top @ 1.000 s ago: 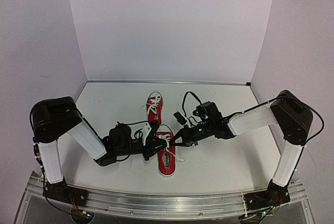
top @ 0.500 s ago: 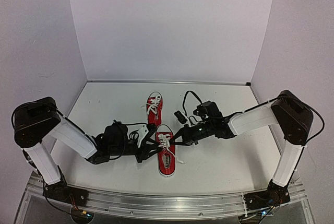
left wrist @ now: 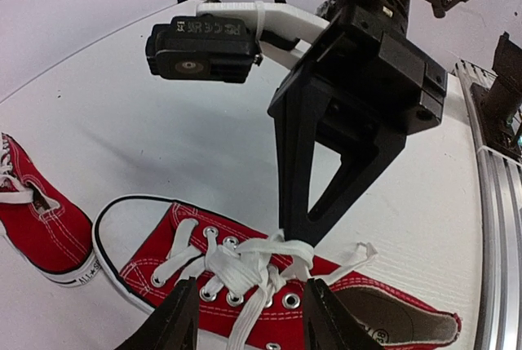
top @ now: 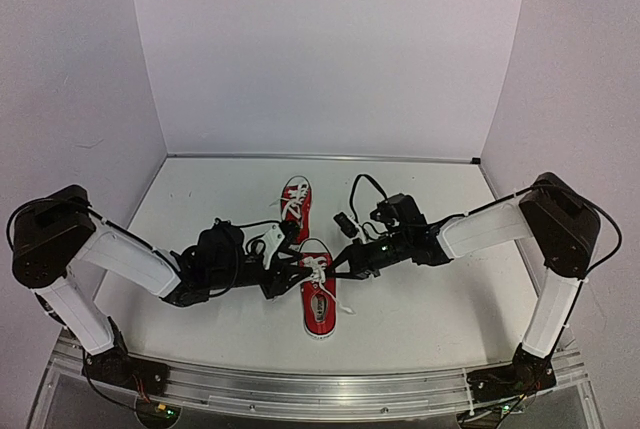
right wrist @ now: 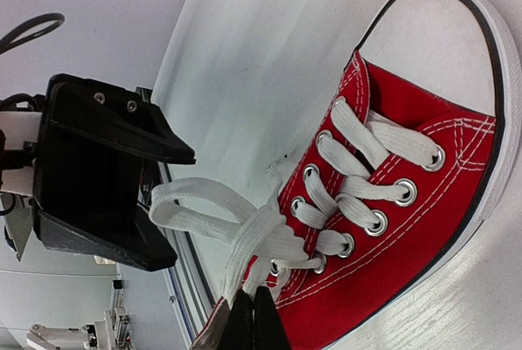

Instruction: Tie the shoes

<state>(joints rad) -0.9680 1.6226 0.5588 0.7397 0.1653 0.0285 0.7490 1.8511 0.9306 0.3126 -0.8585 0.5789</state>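
Observation:
Two red sneakers lie mid-table. The near shoe [top: 320, 311] points away from me; the far shoe [top: 296, 199] lies behind it. My right gripper [top: 333, 269] is shut on a white lace at the near shoe's knot; in the right wrist view [right wrist: 253, 321] its tips pinch the lace [right wrist: 261, 232] above the red canvas [right wrist: 408, 260]. My left gripper [top: 283, 267] is open at the shoe's left side. In the left wrist view [left wrist: 249, 325] its jaws stand wide apart over the crossed laces [left wrist: 245, 264], with a strand hanging between them. A lace loop reaches toward it [right wrist: 181, 210].
White walls close the table at the back and both sides. A metal rail [top: 320, 384] runs along the near edge. The far shoe [left wrist: 41, 228] lies beyond and slightly left of the near shoe's toe [left wrist: 155, 248]. The right wrist's camera [left wrist: 204, 48] hangs above.
My left arm has swung lower and further left, and its gripper has drawn back slightly from the shoe's left side. The right gripper and both shoes have stayed put.

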